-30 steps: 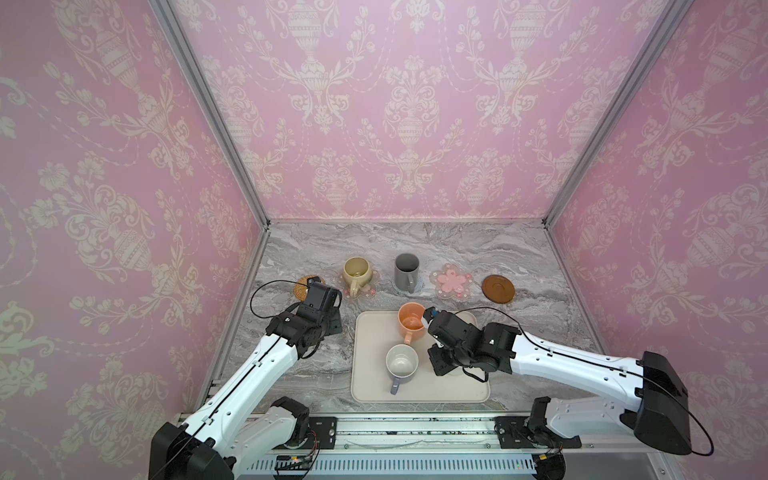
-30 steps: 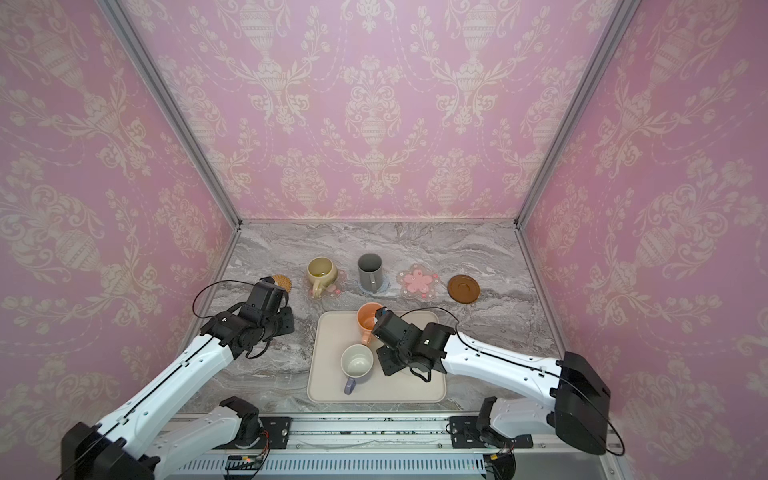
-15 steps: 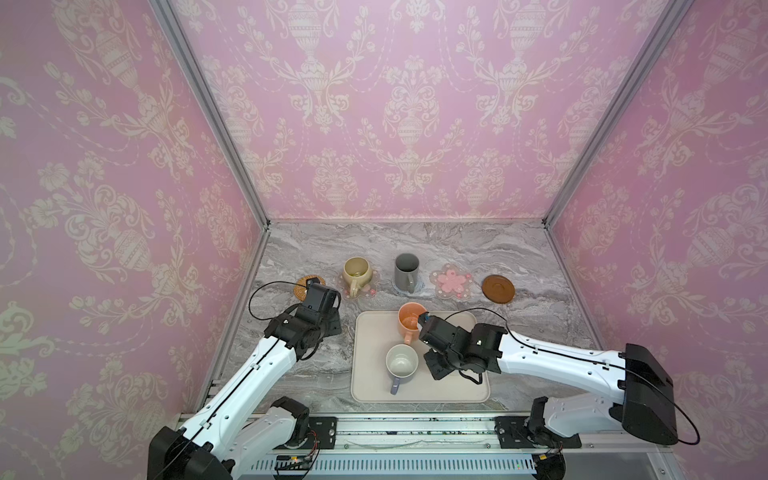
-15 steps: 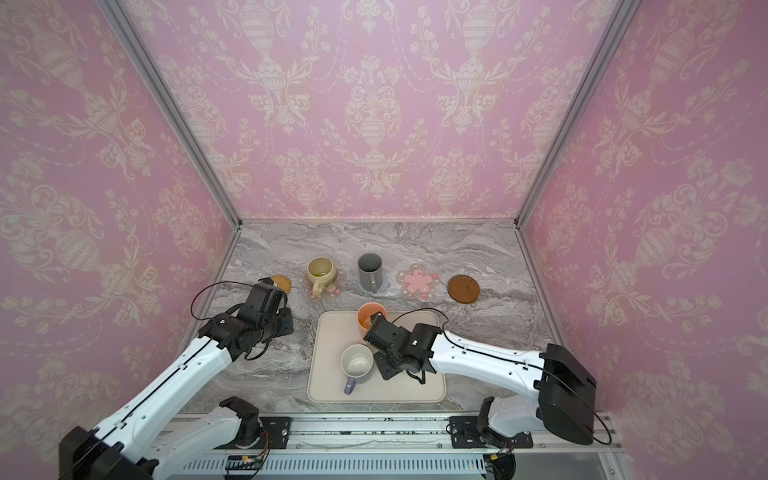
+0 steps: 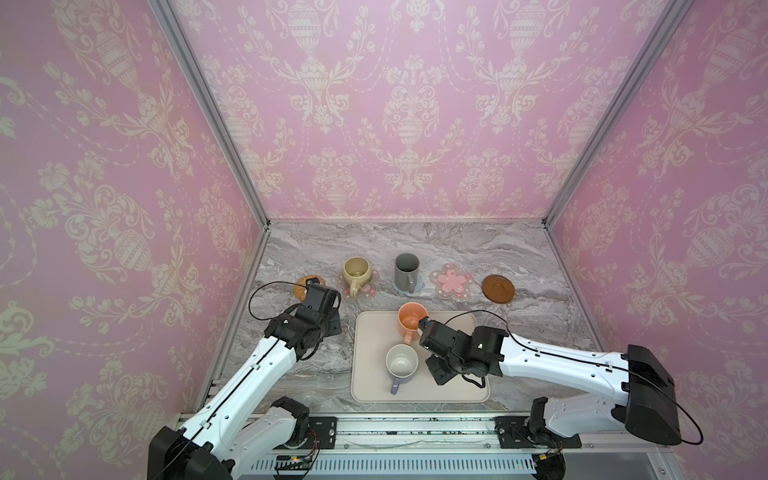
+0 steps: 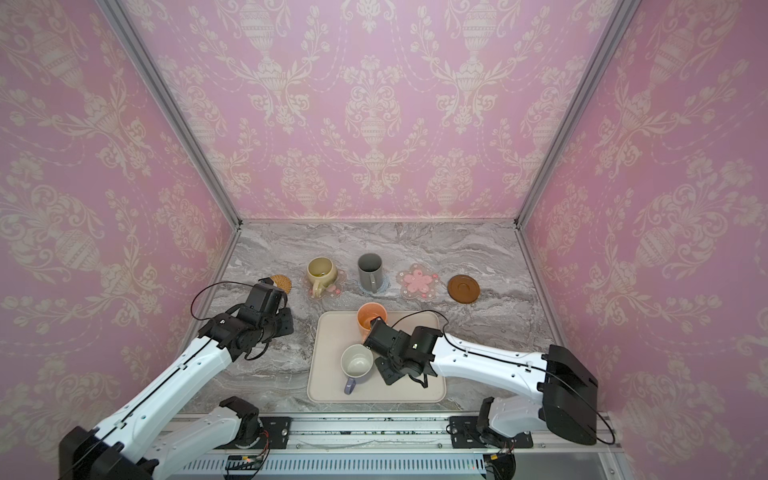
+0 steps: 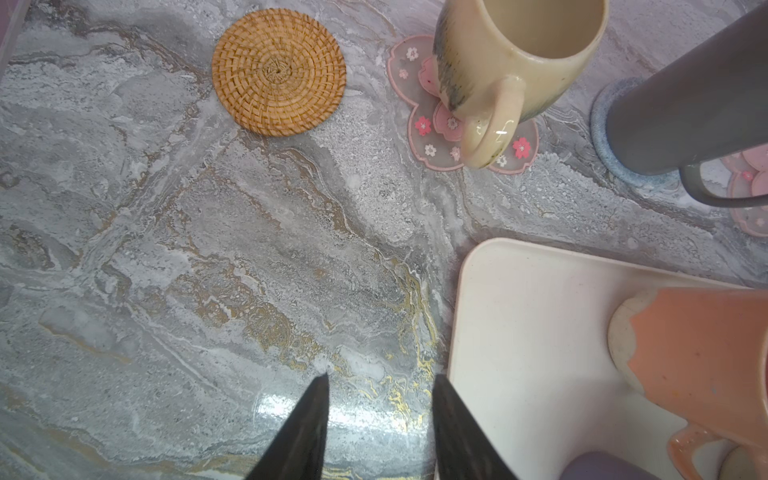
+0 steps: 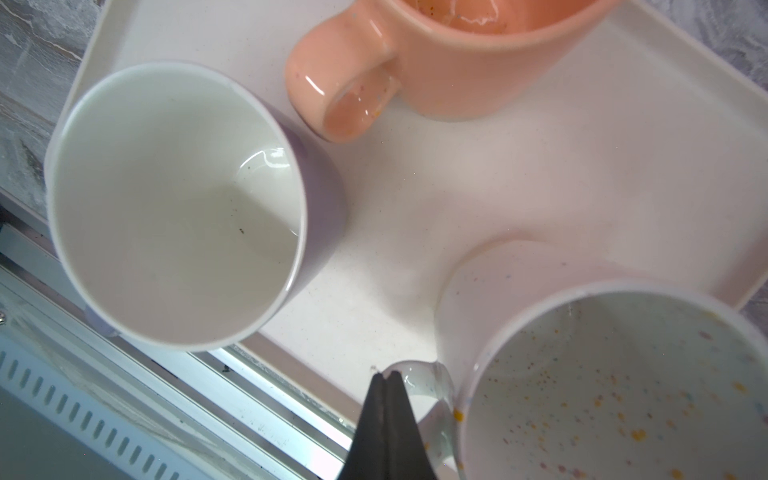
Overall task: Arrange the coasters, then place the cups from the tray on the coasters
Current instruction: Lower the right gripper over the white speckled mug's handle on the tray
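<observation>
Bright, even light falls from above, so shadows are soft and faint. Both top views are sharp, but the wallpaper (image 5: pixel 104 208) looks stretched at 9 and 3 o'clock. The left wrist view shows a white shine on the table (image 7: pixel 291 409). Closest to the right wrist camera, the speckled mug (image 8: pixel 602 395) is blurry.

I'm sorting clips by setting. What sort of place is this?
Probably a staged robot test booth, not a home: wallpapered panels in a metal frame, a marble-look tabletop, two arms bolted to a rail.
</observation>
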Action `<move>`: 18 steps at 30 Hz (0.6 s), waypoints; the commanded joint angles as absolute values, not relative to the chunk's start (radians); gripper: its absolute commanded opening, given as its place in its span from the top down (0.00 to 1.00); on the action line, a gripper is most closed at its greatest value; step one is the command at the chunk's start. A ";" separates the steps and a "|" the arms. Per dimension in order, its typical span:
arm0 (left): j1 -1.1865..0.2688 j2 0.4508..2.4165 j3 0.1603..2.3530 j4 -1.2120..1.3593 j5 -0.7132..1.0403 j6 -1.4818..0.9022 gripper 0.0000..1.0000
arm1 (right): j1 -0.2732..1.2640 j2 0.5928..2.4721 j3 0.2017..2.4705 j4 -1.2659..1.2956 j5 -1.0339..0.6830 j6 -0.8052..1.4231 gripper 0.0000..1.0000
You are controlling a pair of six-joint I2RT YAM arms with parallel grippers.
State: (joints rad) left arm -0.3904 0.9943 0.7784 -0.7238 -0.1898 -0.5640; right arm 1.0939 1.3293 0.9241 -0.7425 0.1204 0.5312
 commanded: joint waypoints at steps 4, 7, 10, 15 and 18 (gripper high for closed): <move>-0.400 0.968 0.776 -0.742 -0.192 -0.581 0.56 | 1.101 1.252 0.858 -0.805 0.123 0.552 1.00; -0.400 0.966 0.776 -0.741 -0.189 -0.581 0.56 | 1.101 1.229 0.837 -0.816 0.135 0.563 1.00; -0.400 0.966 0.779 -0.740 -0.185 -0.582 0.57 | 1.101 1.213 0.827 -0.834 0.148 0.568 1.00; -0.402 0.962 0.784 -0.742 -0.182 -0.583 0.56 | 1.101 1.181 0.815 -0.869 0.182 0.570 1.00; -0.402 0.954 0.782 -0.746 -0.183 -0.583 0.56 | 1.096 1.149 0.805 -0.889 0.204 0.574 1.00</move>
State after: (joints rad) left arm -0.3962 0.9745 0.7784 -0.7238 -0.1894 -0.5671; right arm 1.0977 1.1866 0.8265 -0.8131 0.1371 0.5518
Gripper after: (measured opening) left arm 0.436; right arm 0.042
